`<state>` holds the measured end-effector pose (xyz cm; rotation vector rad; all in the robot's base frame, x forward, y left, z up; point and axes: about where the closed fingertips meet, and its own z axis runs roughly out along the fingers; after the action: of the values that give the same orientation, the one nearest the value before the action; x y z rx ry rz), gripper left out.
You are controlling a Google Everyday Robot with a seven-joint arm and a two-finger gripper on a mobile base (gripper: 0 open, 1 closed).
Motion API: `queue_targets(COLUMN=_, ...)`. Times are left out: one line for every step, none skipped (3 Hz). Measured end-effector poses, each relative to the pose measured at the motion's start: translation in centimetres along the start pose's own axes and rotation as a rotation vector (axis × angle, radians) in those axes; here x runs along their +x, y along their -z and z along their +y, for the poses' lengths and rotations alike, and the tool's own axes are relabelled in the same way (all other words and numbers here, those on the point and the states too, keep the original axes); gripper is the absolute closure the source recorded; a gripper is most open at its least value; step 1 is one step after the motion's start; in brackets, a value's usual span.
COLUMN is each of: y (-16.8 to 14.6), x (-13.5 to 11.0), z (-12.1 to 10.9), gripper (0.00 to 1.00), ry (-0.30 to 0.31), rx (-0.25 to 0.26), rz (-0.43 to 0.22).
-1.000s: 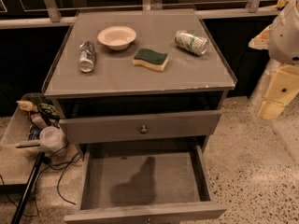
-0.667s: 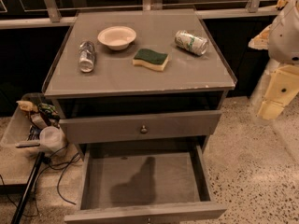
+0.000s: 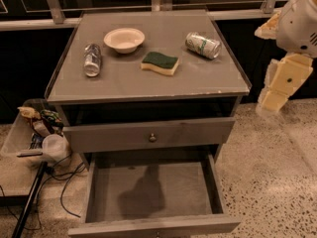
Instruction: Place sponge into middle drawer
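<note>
The sponge (image 3: pixel 159 63), pale yellow with a dark green top, lies flat near the middle of the grey cabinet top (image 3: pixel 148 81). The middle drawer (image 3: pixel 153 195) is pulled out below, and its grey floor is bare except for a shadow. Above it is the shut drawer with a round metal knob (image 3: pixel 152 137). My gripper (image 3: pixel 278 86) hangs off the cabinet's right side, below the white arm (image 3: pixel 299 19). It is well away from the sponge and holds nothing that I can see.
On the top stand a white bowl (image 3: pixel 124 38), a silver can on its side (image 3: pixel 92 59) and a green can on its side (image 3: pixel 203 45). A clear tray of clutter (image 3: pixel 34 133), cables and a black pole (image 3: pixel 29 202) lie at the left on the speckled floor.
</note>
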<state>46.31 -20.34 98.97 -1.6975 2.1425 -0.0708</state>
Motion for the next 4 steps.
queue_targets(y=-0.6, x=-2.4, z=-1.1, gripper=0.00, ry=0.026, rx=0.008, rz=-0.052)
queue_targets(y=-5.6, x=-4.2, z=-4.2, gripper=0.00, ry=0.024, rx=-0.029, rz=-0.100)
queue_targets(y=-5.7, x=-4.3, z=-4.2, gripper=0.00, ry=0.025, rx=-0.030, rz=-0.103)
queue_targets(y=-6.7, x=-5.3, z=-5.5, gripper=0.00, ry=0.039, rx=-0.031, rz=-0.134)
